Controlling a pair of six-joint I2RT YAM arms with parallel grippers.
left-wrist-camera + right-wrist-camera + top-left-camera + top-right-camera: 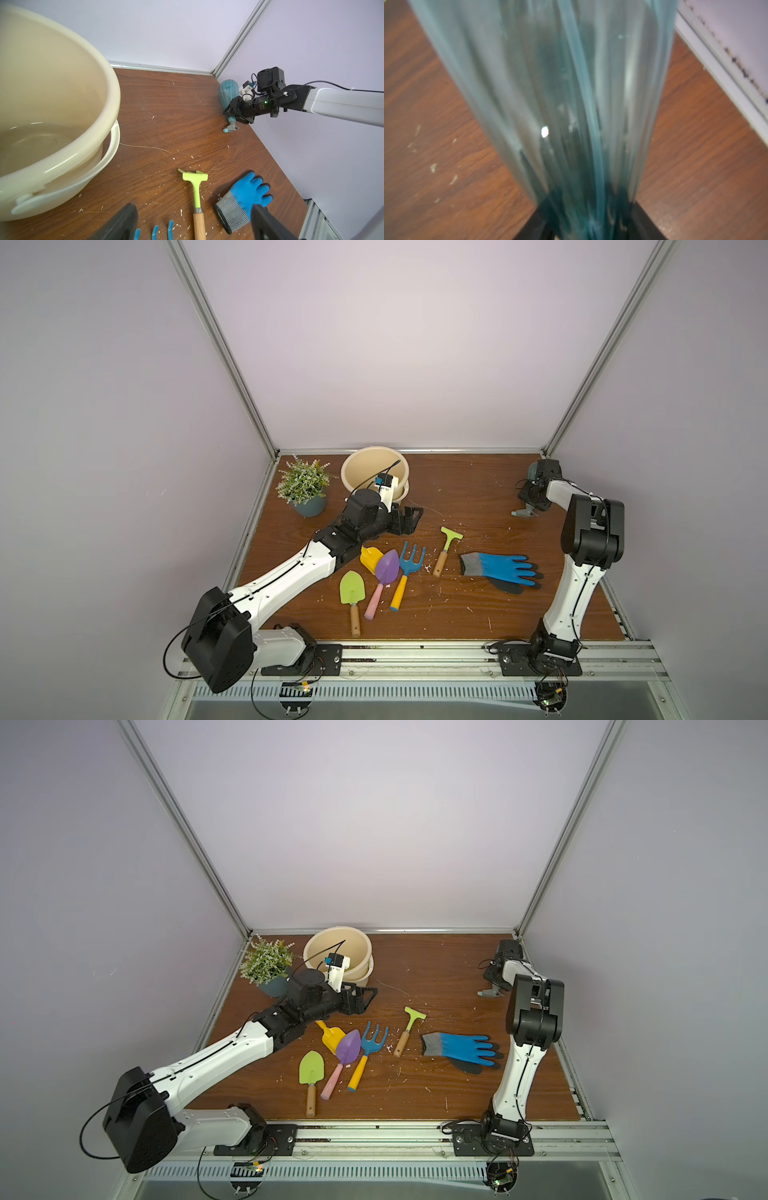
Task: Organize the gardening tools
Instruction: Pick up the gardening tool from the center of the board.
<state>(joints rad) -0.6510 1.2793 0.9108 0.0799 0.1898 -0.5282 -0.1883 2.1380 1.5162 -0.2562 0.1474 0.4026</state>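
Two fingers of the right gripper (pixel 236 117) meet opposite sides of the one teal spray bottle (pixel 227 93), which lies in the far right corner. The left gripper (pixel 409 519) gapes empty beside one bucket (pixel 365 472). Five hand tools (pixel 387 568) lie near centre, the yellow scoop (pixel 371 558) partly covered by the purple trowel.

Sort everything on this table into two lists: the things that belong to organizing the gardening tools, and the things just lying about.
Belong to the job: yellow scoop, purple trowel, blue fork, lime-green trowel, lime-green hoe, teal spray bottle.
Just lying about: cream bucket, potted plant, blue gloves.
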